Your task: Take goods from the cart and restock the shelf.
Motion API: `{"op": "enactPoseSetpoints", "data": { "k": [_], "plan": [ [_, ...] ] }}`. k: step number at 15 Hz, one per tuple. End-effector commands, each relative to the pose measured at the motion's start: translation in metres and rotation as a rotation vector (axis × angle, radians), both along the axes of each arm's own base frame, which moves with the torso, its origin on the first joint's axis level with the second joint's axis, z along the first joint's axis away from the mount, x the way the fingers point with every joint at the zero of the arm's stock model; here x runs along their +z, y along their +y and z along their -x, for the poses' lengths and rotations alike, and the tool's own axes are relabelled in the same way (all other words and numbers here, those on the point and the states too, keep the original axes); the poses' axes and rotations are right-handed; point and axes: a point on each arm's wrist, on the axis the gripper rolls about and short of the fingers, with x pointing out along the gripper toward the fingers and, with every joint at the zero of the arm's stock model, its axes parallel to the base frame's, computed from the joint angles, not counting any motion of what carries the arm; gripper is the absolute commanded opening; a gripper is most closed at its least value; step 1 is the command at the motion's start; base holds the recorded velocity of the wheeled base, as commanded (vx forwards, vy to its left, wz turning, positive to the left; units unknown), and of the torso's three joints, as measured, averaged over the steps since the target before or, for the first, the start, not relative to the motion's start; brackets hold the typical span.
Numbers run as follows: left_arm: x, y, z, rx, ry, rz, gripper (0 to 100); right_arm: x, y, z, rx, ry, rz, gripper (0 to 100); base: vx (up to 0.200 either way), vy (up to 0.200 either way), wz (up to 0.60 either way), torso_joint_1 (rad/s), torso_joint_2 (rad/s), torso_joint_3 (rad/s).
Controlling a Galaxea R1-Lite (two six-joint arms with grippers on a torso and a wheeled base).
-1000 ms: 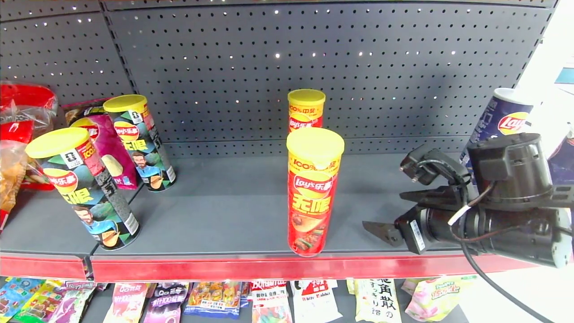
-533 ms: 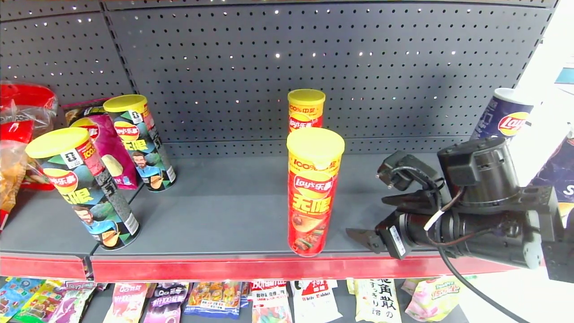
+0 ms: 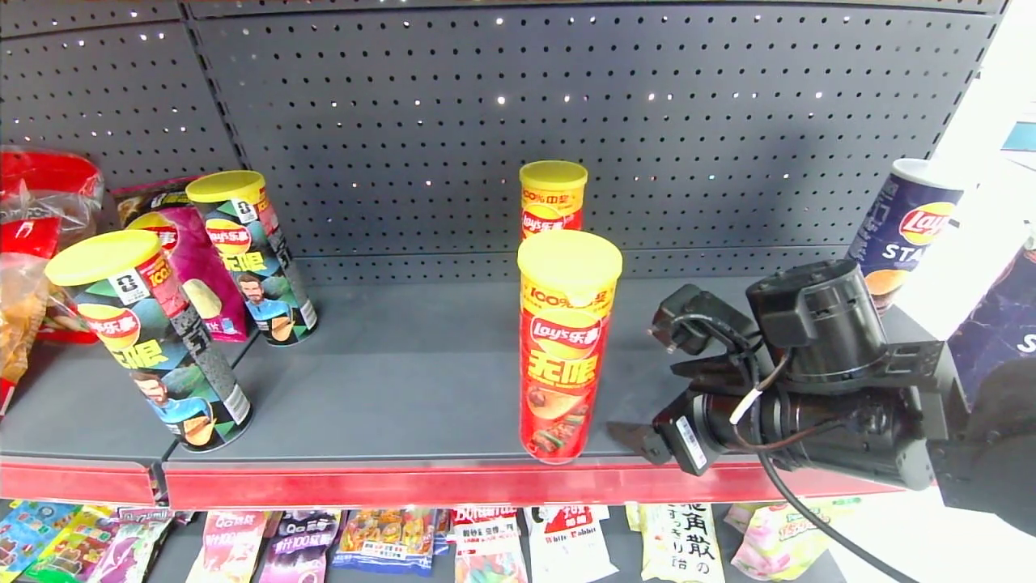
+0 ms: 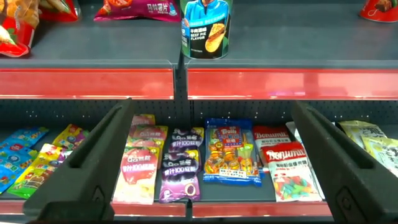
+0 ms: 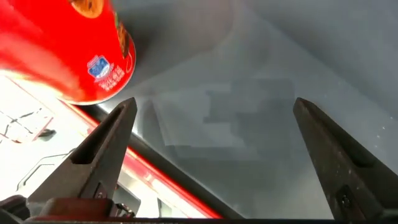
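Since right gripper [image 5: 214, 112] gapes empty, red can [image 3: 564, 348] upright just beside fingers [image 5: 102, 152], approach seems still under way. Next: move on left to the can. Also, left gripper [image 4: 211, 107] spread, empty.

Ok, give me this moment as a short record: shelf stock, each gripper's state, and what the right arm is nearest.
Shelf: grey metal shelf with red front lip
Centre: tall red cardboard chip can with yellow lid, upright at the front lip; matching red can behind it
Left: black-and-green chip can at the front, another behind
Right: dark blue chip can
Right gripper: jaws open, empty, beside the front red can, apart from it
Left gripper: jaws open, empty, facing snack bags on the lower shelf
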Motion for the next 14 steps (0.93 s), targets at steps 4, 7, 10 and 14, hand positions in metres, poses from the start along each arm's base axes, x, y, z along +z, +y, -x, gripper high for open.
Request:
{"op": "enactPoseSetpoints", "data": {
  "k": [4, 7, 10, 14],
  "plan": [
    [0.0, 0.0, 0.0, 0.0, -0.001, 0.0, 100, -0.004, 0.008, -0.001, 0.019, 0.009, 0.011, 100, 0.0, 0.0, 0.0, 0.0, 0.0, 0.0],
    [0.0, 0.0, 0.0, 0.0, -0.001, 0.0, 100, -0.004, 0.011, -0.003, 0.019, 0.009, 0.008, 100, 0.0, 0.0, 0.0, 0.0, 0.0, 0.0],
    [0.0, 0.0, 0.0, 0.0, -0.001, 0.0, 100, -0.004, 0.017, -0.002, 0.034, 0.006, 0.007, 100, 0.0, 0.0, 0.0, 0.0, 0.0, 0.0],
    [0.0, 0.0, 0.0, 0.0, -0.001, 0.0, 100, -0.005, 0.02, -0.002, 0.036, 0.004, 0.013, 100, 0.0, 0.0, 0.0, 0.0, 0.0, 0.0]
  ]
}}
